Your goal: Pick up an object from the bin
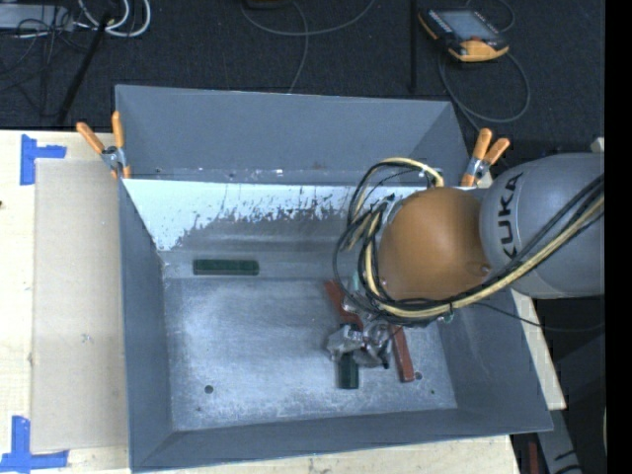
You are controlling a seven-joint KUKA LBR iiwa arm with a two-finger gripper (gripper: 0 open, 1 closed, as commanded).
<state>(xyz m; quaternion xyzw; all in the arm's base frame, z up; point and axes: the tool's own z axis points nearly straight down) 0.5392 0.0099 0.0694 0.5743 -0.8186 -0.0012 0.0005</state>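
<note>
Matt grey metal bin (pixel 296 136), scuffed floor, glossy orange wrist cover (pixel 434 245)

This looks like a robotics lab or test cell. An industrial arm (pixel 553 227) marked KUKA, hung with loose cables (pixel 357 233), reaches in from 3 o'clock over a grey metal bin (pixel 286 117). Beyond the bin, dark carpet (pixel 326 57) carries trailing cords (pixel 120 10) at 11 o'clock and an orange-and-black handheld device (pixel 464 34) at 1 o'clock.
</note>
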